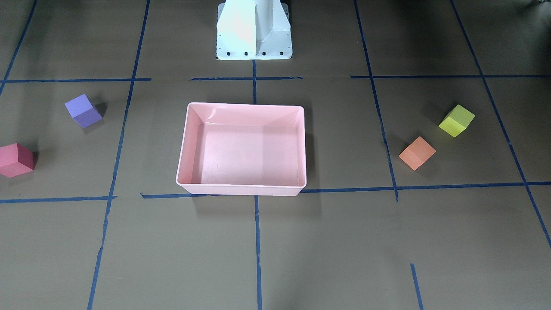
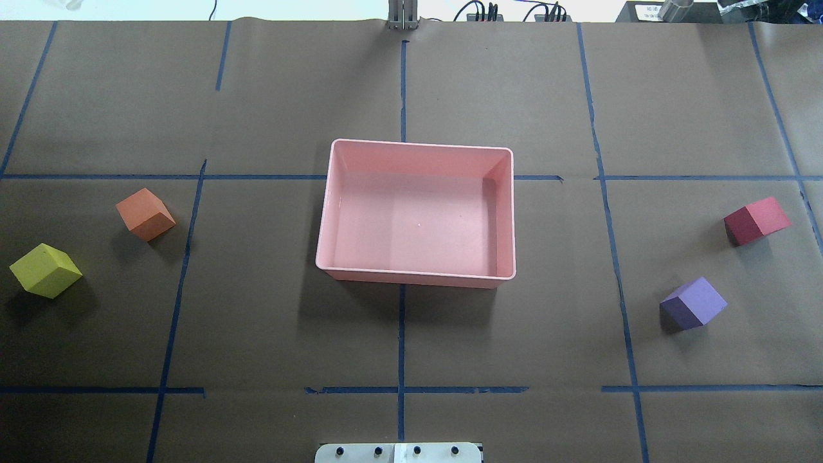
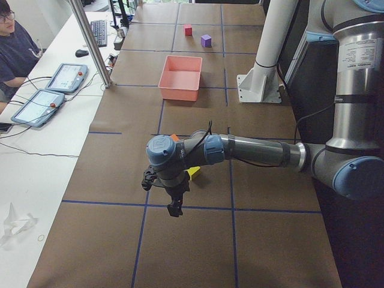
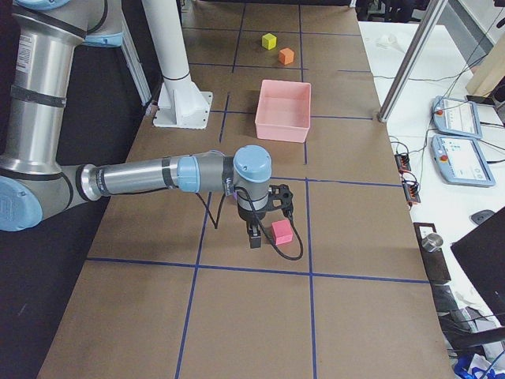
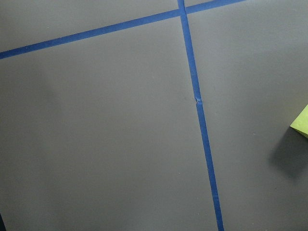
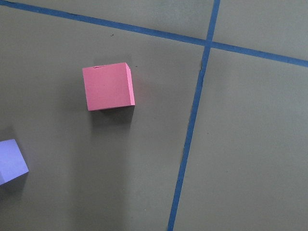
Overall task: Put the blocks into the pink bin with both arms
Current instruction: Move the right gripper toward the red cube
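Note:
The pink bin (image 2: 415,275) stands empty at the table's middle. The orange block (image 2: 145,214) and the yellow-green block (image 2: 45,271) lie on its left, the red-pink block (image 2: 757,220) and the purple block (image 2: 693,303) on its right. My left gripper (image 3: 174,207) hangs above the table just beyond the yellow-green block (image 3: 194,173), whose corner shows in the left wrist view (image 5: 302,120). My right gripper (image 4: 254,237) hangs beside the red-pink block (image 4: 282,231), which the right wrist view (image 6: 108,86) shows below. Both grippers are open.
The white pedestal (image 1: 254,32) stands behind the bin. Blue tape lines (image 2: 402,334) cross the brown table cover. A metal post (image 3: 90,45) and an operator's desk with tablets (image 3: 66,78) are along the far side of the table.

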Controlling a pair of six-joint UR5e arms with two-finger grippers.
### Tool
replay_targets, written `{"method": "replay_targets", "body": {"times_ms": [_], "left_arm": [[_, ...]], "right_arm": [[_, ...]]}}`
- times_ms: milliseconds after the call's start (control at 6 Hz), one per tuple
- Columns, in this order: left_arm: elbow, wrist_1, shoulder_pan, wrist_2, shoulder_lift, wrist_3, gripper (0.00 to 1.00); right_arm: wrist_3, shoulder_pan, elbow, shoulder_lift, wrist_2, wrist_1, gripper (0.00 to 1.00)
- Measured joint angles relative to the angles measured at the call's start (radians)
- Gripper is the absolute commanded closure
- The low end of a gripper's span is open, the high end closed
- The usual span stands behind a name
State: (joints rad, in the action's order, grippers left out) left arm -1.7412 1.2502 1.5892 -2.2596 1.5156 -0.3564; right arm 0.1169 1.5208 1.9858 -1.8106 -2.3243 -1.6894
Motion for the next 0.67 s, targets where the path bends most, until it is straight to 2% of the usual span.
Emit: {"method": "replay_targets", "body": {"times_ms": [333,500,667], "left_arm": [[-0.008,-0.002,-0.001,-0.001,0.0,0.0,0.0],[-0.01,-0.003,-0.001,-0.002,0.0,0.0,0.0],[-0.011,-0.003,-0.001,-0.003,0.0,0.0,0.0]], "right_arm": [[0.003,-0.027,-0.005,0.029,0.003,0.019,0.0],[-0.021,-0.064,-0.046,0.044,0.004,0.103,0.0],[-0.107,-0.123,-0.113,0.057,0.006,0.264,0.0]]}}
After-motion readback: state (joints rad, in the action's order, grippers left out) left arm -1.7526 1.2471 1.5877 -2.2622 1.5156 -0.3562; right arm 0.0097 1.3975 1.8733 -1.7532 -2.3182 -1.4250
